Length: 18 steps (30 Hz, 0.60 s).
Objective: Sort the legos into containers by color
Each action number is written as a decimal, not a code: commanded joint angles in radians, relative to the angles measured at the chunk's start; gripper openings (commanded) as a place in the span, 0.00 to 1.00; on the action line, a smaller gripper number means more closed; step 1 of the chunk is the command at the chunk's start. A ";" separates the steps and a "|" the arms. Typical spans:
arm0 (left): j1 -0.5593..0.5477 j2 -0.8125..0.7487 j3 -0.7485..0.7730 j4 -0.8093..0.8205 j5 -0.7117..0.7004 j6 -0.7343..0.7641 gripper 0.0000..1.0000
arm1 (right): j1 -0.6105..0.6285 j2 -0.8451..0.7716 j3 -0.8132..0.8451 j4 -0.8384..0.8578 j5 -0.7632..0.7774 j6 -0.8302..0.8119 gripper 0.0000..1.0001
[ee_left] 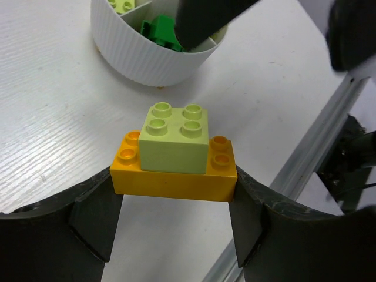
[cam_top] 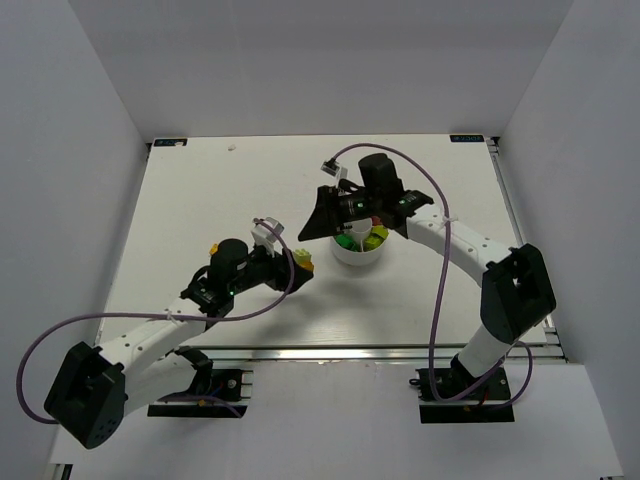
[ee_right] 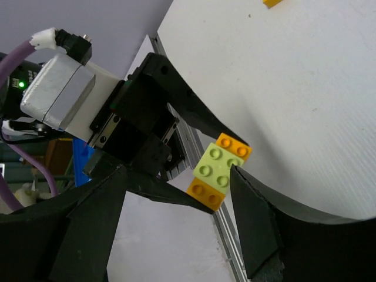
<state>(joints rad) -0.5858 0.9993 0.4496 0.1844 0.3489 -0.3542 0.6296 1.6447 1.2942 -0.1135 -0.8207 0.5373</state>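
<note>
My left gripper point(cam_top: 293, 262) point(ee_left: 174, 187) is shut on the ends of an orange brick point(ee_left: 173, 179) with a pale green brick point(ee_left: 175, 138) stuck on top, held well above the table beside the white divided dish point(cam_top: 358, 260) point(ee_left: 147, 61). The dish holds dark green point(ee_left: 161, 32), pale green point(ee_left: 123, 4), yellow point(cam_top: 377, 238), lime point(cam_top: 345, 241) and red point(cam_top: 373, 222) bricks. My right gripper point(cam_top: 318, 222) point(ee_right: 176, 194) is open and empty above the dish's left side. Through its fingers I see the held stack point(ee_right: 218, 169); its right fingertip point(ee_right: 238, 176) is close to the pale green brick.
The table's near metal rail point(ee_left: 329, 123) runs just right of the held stack. A small yellow piece point(ee_right: 271, 2) lies on the table at the top edge of the right wrist view. White walls enclose the table on three sides.
</note>
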 commanded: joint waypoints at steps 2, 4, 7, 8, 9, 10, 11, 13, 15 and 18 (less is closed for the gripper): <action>-0.017 0.013 0.061 0.000 -0.090 0.063 0.24 | 0.025 -0.029 -0.012 -0.052 0.046 -0.051 0.74; -0.017 0.018 0.066 -0.002 -0.102 0.070 0.24 | 0.041 -0.033 -0.015 -0.090 0.101 -0.068 0.73; -0.019 0.006 0.069 0.001 -0.114 0.073 0.24 | 0.053 -0.037 -0.012 -0.135 0.185 -0.086 0.72; -0.019 0.001 0.069 0.003 -0.119 0.072 0.24 | 0.053 -0.034 -0.013 -0.140 0.198 -0.088 0.72; -0.019 -0.008 0.069 0.001 -0.120 0.072 0.24 | 0.053 -0.031 -0.012 -0.144 0.219 -0.088 0.72; -0.019 -0.011 0.069 0.000 -0.120 0.072 0.24 | 0.053 -0.029 -0.010 -0.143 0.221 -0.086 0.72; -0.019 -0.014 0.069 -0.003 -0.122 0.070 0.24 | 0.053 -0.025 -0.010 -0.138 0.216 -0.085 0.72; -0.019 -0.021 0.070 -0.008 -0.122 0.070 0.24 | 0.056 -0.022 -0.009 -0.129 0.212 -0.080 0.72; -0.019 -0.021 0.067 -0.010 -0.120 0.070 0.24 | 0.064 -0.017 0.000 -0.123 0.213 -0.080 0.70; -0.019 -0.019 0.063 -0.003 -0.117 0.063 0.24 | 0.076 -0.010 0.011 -0.111 0.213 -0.076 0.69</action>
<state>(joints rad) -0.5987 1.0019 0.4850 0.1726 0.2420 -0.2966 0.6868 1.6444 1.2797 -0.2394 -0.6186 0.4679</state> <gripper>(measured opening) 0.754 0.693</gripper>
